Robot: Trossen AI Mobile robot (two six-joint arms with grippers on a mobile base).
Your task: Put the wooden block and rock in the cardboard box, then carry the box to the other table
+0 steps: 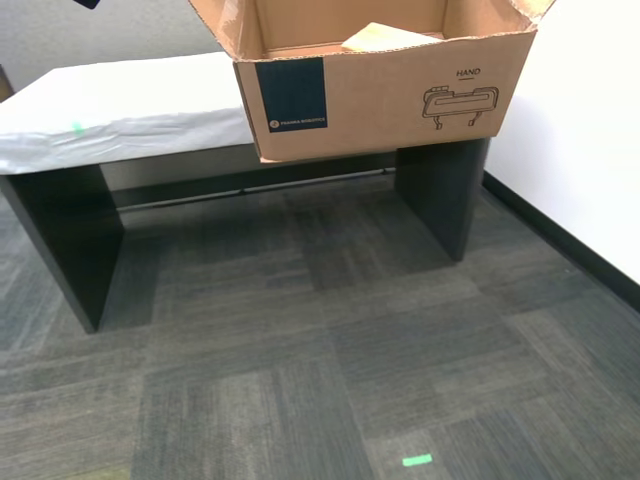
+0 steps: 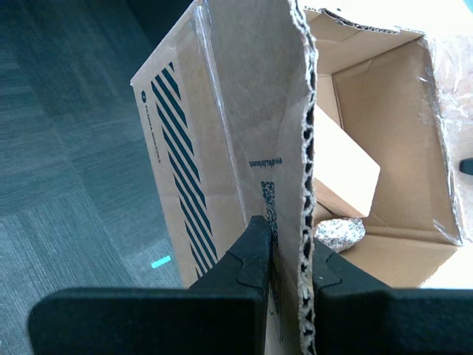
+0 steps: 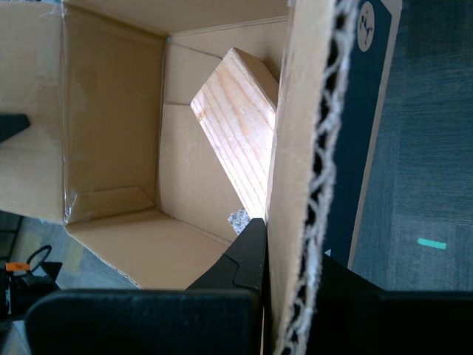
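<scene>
One box (image 1: 380,100), held aloft, is overlapping the desk (image 1: 120,115) edge. Inside are lying one block (image 3: 240,129), tilted, and one rock (image 2: 340,233). My first claw (image 3: 292,266) and second claw (image 2: 292,259) are each clamping a box wall.

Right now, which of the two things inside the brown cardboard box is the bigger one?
The pale wooden block with its slanted face; it leans against the brown cardboard box's inner wall. The small lumpy rock beside it on the box floor is far smaller.
</scene>
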